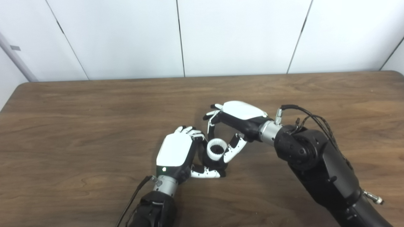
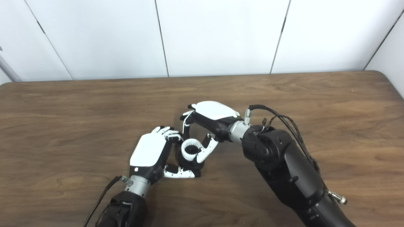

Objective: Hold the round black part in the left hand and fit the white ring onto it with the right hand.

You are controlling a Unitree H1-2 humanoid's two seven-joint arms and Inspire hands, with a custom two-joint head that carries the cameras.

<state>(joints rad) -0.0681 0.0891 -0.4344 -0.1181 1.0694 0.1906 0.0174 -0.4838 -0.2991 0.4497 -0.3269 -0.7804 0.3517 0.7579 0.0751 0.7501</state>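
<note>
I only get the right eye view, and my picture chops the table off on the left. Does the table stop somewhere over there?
Observer: Yes. In the left eye view the table ends in a rounded far left corner, with pale wall beside it.
Operator: Is anything standing behind that corner?
Observer: A grey pole slants up the wall there. You only see its bottom end.
Operator: Is something stuck on it?
Observer: A small grey tag sits right by the pole, partway up. I cannot tell whether it is on the pole or on the wall.
</note>
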